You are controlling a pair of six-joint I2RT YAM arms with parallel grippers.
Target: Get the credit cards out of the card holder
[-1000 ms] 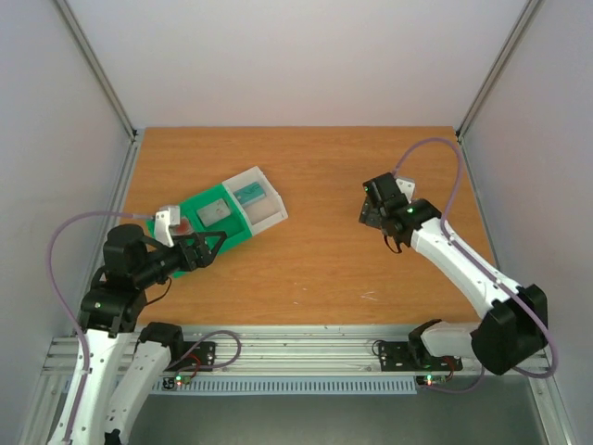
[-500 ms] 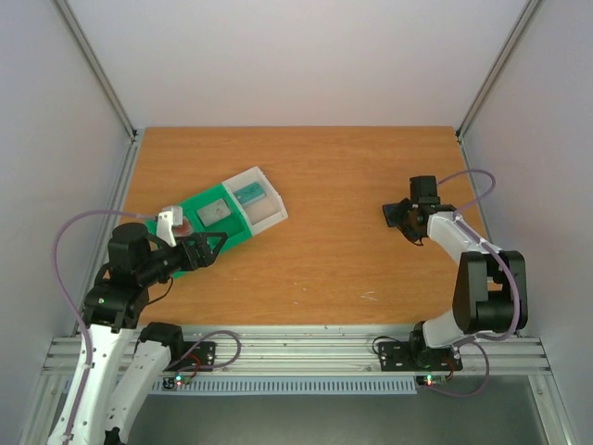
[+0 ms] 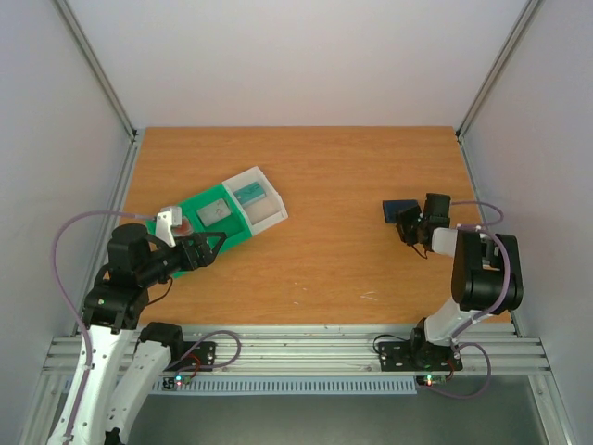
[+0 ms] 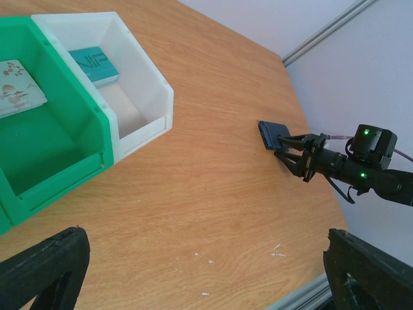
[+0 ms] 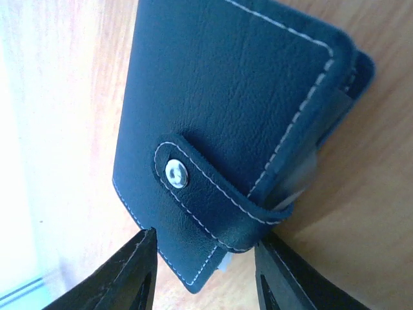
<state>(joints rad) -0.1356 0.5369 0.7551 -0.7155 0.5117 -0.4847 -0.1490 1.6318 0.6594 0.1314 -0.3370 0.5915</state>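
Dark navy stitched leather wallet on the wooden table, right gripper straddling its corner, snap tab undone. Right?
Not quite: the snap tab is fastened, pressed onto the face of the dark navy stitched leather wallet, as the right wrist view shows. The rest holds: the wallet lies on the wooden table, with the right gripper straddling its corner.
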